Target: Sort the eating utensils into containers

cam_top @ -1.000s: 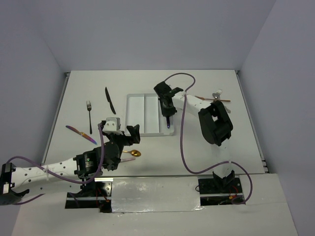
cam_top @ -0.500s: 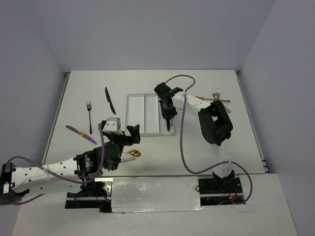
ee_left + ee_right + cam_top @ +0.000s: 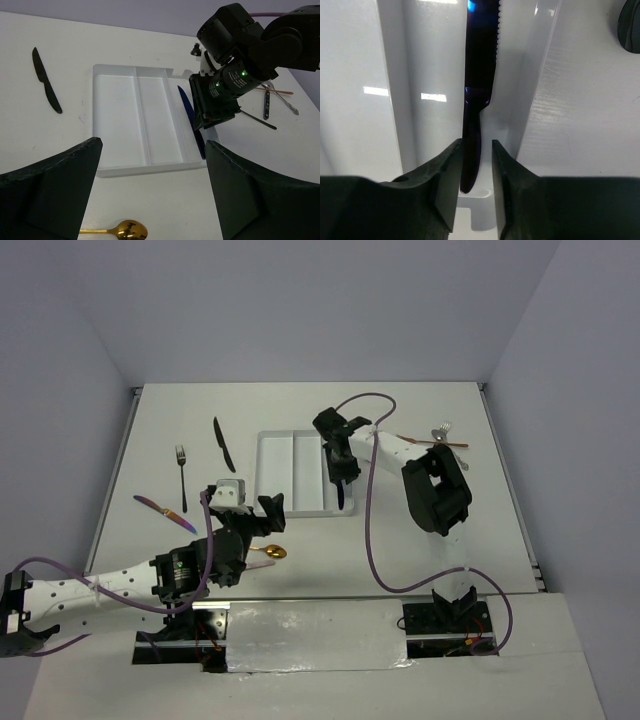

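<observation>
Because the dark blue knife (image 3: 479,75) lies lengthwise in the tray (image 3: 115,120) compartment nearest the right edge of the desk (image 3: 300,410), handle toward the far edge and serrated blade toward the near one, you can judge this piece as good as sorted. Your right gripper (image 3: 476,150) straddles the handle with its fingers a little apart. A sliver of white tray shows between the handle and one finger, so the knife looks unclamped and resting in the tray; whether the other finger touches it you cannot tell. Lining up along the compartment is what lets the fingers fit between divider and outer wall. The other two compartments hold nothing, and the tray sits mid-desk, within reach of both arms.

Your left gripper (image 3: 152,150) hangs wide open and empty by the near edge, facing the tray, with the gold spoon (image 3: 270,552) just beside it, probably its next pick. Toward the left edge lie a black knife (image 3: 223,444), a silver fork (image 3: 181,465) and an iridescent purple piece (image 3: 165,510); a few more utensils (image 3: 435,435) lie toward the right edge. Lift the right gripper straight up, lest a finger drag the handle.
</observation>
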Tool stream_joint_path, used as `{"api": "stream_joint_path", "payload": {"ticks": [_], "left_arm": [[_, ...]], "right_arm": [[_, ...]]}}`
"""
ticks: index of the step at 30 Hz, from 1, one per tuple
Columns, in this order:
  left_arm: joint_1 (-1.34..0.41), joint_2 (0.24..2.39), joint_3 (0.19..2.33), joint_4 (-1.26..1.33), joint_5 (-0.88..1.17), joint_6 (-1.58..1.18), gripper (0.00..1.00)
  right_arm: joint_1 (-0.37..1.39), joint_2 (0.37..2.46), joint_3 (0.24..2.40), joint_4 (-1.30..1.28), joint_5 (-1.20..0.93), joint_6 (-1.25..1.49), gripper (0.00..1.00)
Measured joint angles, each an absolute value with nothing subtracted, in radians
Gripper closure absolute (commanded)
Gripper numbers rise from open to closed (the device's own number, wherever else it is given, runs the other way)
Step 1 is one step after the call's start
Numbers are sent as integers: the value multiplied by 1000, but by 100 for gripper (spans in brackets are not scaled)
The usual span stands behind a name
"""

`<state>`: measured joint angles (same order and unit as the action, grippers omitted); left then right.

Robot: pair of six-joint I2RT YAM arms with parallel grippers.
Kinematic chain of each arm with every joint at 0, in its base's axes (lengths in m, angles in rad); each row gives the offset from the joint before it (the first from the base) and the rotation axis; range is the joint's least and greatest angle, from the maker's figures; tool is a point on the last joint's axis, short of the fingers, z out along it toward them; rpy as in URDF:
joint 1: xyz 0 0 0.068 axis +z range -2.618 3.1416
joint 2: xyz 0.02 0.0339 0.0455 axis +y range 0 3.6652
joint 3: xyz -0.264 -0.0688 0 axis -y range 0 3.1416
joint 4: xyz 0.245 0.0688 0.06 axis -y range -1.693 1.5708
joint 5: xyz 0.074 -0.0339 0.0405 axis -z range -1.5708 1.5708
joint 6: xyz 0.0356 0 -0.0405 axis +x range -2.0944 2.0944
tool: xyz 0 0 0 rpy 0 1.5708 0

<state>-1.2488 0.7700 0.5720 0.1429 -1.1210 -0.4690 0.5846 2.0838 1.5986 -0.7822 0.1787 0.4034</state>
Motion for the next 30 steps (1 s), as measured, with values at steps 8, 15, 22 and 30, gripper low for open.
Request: {"api": "stream_joint_path", "payload": {"ticks": [8, 15, 22, 30], "left_arm": [[-1249, 781, 572, 143, -1121, -468, 3], [-1249, 784, 571, 157, -1121, -456, 3], [-1249, 802, 567, 165, -1150, -464, 5], [-1241, 800, 567, 144, -1234, -572, 6]], "right_arm": [[590, 2072, 1604, -780, 184, 402, 56], [590, 1906, 1550, -734, 204, 372, 54], [620, 1693, 1446, -607, 149, 304, 53], [782, 1582, 1410, -558, 155, 280, 54]]}}
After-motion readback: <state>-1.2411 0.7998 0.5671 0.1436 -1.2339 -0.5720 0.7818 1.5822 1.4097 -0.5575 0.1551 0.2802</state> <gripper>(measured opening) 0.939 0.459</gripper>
